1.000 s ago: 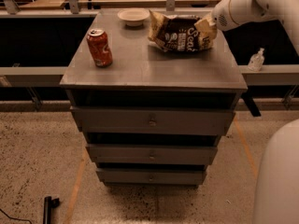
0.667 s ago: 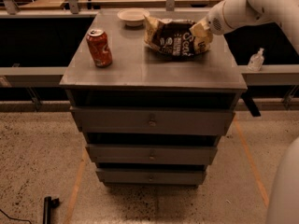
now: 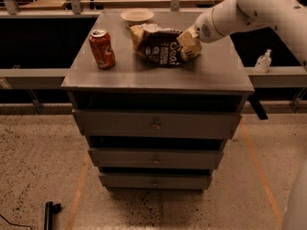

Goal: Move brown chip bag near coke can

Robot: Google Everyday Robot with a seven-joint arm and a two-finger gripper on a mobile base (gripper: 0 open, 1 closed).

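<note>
The brown chip bag [image 3: 162, 46] is crumpled, dark brown with tan ends and white lettering, and sits on the middle of the grey cabinet top [image 3: 216, 71]. My gripper [image 3: 190, 38] reaches in from the upper right and is opening at the bag's right tan end. The coke can [image 3: 101, 49], red with a silver top, stands upright near the cabinet's left edge, about a can's width left of the bag.
A small white bowl [image 3: 137, 16] sits at the back of the cabinet top, behind the bag. Drawers [image 3: 156, 124] run down the cabinet front. A small clear bottle [image 3: 263, 62] stands on a ledge at the right. My white arm [image 3: 254, 11] spans the upper right.
My gripper has dragged the chip bag leftward across the cabinet top, closing the gap to the coke can. The can and bowl have not moved.
</note>
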